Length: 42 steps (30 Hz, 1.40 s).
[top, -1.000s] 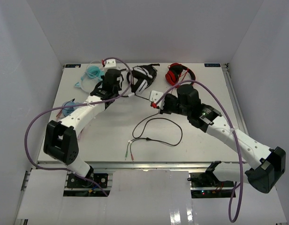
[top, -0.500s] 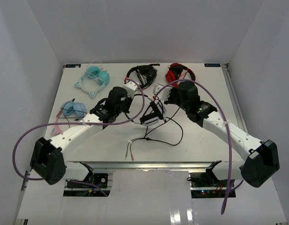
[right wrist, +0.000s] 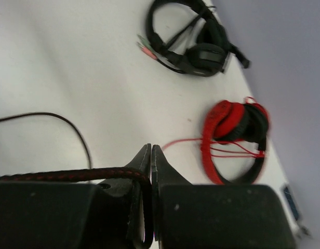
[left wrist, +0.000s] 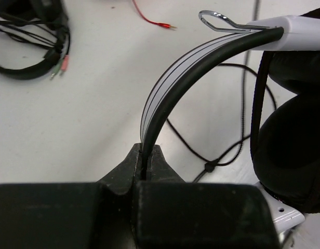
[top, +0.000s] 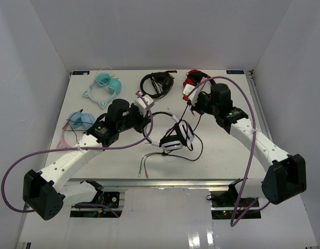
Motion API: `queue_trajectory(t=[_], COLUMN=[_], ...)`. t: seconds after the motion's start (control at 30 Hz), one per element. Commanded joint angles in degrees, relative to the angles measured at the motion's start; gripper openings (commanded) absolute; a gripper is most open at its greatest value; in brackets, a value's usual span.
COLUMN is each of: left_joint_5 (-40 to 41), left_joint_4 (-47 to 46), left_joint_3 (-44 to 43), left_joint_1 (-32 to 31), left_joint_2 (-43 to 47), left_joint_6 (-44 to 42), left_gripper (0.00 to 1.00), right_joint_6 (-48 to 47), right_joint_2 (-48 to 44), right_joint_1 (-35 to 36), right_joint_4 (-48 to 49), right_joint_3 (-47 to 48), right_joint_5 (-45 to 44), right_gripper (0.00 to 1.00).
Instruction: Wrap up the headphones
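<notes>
Over the last second the headphones [top: 176, 137] have been carried from the far edge of the table [top: 227, 155], where the left gripper already held them in the air near the all-black headphones [top: 156, 83], to the middle of the table. The left arm has drawn back toward its base while the right one has swung away toward the far side. This gives room to work clear of the other sets, and the wrapping itself looks under way, with cable already looped around the earcups. The left gripper [left wrist: 146, 158] is clamped on the black headband [left wrist: 201, 67]. In its wrist view the band rises out of the closed jaws and arcs over to the padded earcup [left wrist: 290, 145] at the right. From above, the left gripper [top: 146, 115] sits at the left end of that arc, with the white earcups hanging just to its right. Whether they touch the table cannot be told. The right gripper [top: 187, 98] now hovers near the red headphones [top: 197, 79], well apart from the earcups. Its jaws are pressed together on a dark braided cable [right wrist: 66, 175], which enters them from the left in the wrist view. From above, that line runs down toward the headphones, so it is probably their own cable. The rest of the cable [top: 194, 148] lies slack in a loop on the table in front of the earcups. Its plugs [top: 143, 170] point toward the near edge, so all of that length is yet to be wound.
</notes>
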<state>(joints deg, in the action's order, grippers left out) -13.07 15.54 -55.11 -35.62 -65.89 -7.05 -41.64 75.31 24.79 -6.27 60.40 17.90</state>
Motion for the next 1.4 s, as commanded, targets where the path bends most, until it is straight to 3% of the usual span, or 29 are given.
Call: queue_trajectory(t=[0.0,0.13,0.27,0.43,0.6,0.73,0.8,0.87,0.97,1.1,1.17,1.3,1.37], left_joint_5=[-16.57,-11.41,-12.27,-9.82,-4.99,-1.37,0.78,5.2,11.86,29.54,40.94,55.72,60.3], left_joint_4=[-0.2,-7.29,-11.79,-13.05,-13.55,-13.12,-12.39,-11.74,-11.31,-10.11,-13.9,-29.14,-31.06], left_joint_3=[-3.68,-7.48,-15.95,-27.83,-37.86,-43.74,-45.5,-47.18,-49.41,-50.59,-48.05,-35.54,-32.64], left_joint_1=[-0.51,-0.51,-0.89,-6.4,-8.04,-8.42,-8.39,-8.33,-8.33,-8.33,-8.33,-7.12,-4.71], left_joint_2=[3.0,4.71,1.05,-6.4,-11.7,-14.7,-15.11,-15.62,-15.71,-14.22,-11.47,-6.23,-4.93], left_joint_6=[7.44,19.5,31.31,36.12,38.08,37.64,36.84,35.81,34.69,31.24,27.95,15.33,12.06], left_gripper=[0.0,0.0,0.0,0.0,0.0,0.0,0.0,0.0,0.0,0.0,0.0,0.0,0.0], right_joint_6=[12.79,22.42,45.85,73.83,91.1,95.56,91.86,82.8,66.91,51.46,46.48,33.73,28.82], right_joint_2=[3.54,5.07,5.41,12.49,22.25,24.46,23.56,21.61,19.04,15.58,12.41,5.68,2.92], right_joint_1=[-5.45,-7.38,-7.56,-6.27,-2.26,2.38,4.47,6.61,8.12,8.44,8.44,8.37,8.44], right_joint_4=[3.36,11.21,36.03,60.99,83.77,89.89,86.29,76.23,61.17,49.3,41.36,26.67,20.09], right_joint_3=[1.72,-4.17,-10.83,-8.31,-6.51,-6.4,-7.77,-10.0,-13.37,-18.19,-19.88,-22.35,-22.04], right_joint_5=[14.89,35.68,47.01,48.73,46.73,46.91,46.52,45.24,42.96,44.05,43.72,41.37,39.05], right_gripper=[0.08,0.13,0.23,0.4,0.54,0.62,0.6,0.54,0.35,0.15,0.1,0.08,0.08])
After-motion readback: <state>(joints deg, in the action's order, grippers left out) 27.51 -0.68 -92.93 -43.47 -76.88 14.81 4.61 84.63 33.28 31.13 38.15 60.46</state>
